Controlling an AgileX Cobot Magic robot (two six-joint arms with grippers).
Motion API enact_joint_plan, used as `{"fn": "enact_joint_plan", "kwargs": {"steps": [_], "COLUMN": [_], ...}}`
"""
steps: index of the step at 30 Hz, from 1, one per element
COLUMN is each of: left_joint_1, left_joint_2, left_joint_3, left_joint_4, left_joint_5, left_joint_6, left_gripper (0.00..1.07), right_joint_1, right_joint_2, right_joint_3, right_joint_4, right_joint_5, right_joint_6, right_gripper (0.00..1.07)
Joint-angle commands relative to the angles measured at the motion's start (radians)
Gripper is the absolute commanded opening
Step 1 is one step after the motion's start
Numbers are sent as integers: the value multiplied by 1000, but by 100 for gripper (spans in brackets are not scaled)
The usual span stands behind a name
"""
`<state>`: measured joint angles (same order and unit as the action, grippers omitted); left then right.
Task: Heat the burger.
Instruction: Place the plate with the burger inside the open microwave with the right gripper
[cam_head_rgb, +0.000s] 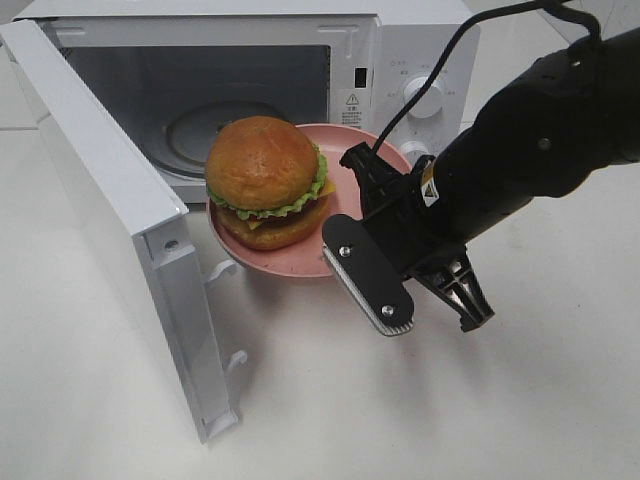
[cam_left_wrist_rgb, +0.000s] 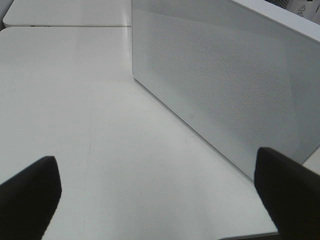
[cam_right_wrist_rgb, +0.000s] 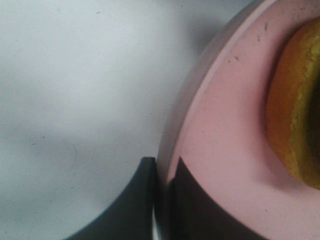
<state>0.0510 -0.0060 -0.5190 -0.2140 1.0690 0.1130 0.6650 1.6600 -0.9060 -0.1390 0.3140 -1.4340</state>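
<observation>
The burger (cam_head_rgb: 265, 175), with a golden-brown bun and a green lettuce frill, sits on a round pink plate (cam_head_rgb: 338, 142). My right gripper (cam_head_rgb: 338, 240) is shut on the plate's near-right rim and holds it at the mouth of the open microwave (cam_head_rgb: 420, 60). In the right wrist view the two dark fingers (cam_right_wrist_rgb: 200, 210) pinch the pink plate's rim (cam_right_wrist_rgb: 225, 150), with the burger's bun (cam_right_wrist_rgb: 295, 110) at the edge. My left gripper (cam_left_wrist_rgb: 160, 200) is open and empty, low over the table and facing the outer face of the microwave door (cam_left_wrist_rgb: 225, 75).
The microwave door (cam_head_rgb: 110, 200) swings out wide to the left, reaching toward the table's front. A glass turntable (cam_head_rgb: 200, 130) lies inside the cavity. Control knobs (cam_head_rgb: 425, 95) are on the right panel. White table (cam_head_rgb: 450, 400) extends in front.
</observation>
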Motion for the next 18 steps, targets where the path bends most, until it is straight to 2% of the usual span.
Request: {"fn": "enact_joint_plan", "kwargs": {"steps": [1,18], "left_joint_1": [3,3], "left_joint_2": [-5,-5], "left_joint_3": [2,2], "left_joint_4": [-1,-1], "left_joint_5": [2,2], "left_joint_6": [-1,-1], "left_gripper": [98,98], "right_joint_1": [2,2], "right_joint_2": [22,178], "right_joint_3": [-70,-293], "right_joint_4": [17,21], "right_joint_5": [-59,34], "right_joint_6": [8,9], "right_gripper": [0,0]}}
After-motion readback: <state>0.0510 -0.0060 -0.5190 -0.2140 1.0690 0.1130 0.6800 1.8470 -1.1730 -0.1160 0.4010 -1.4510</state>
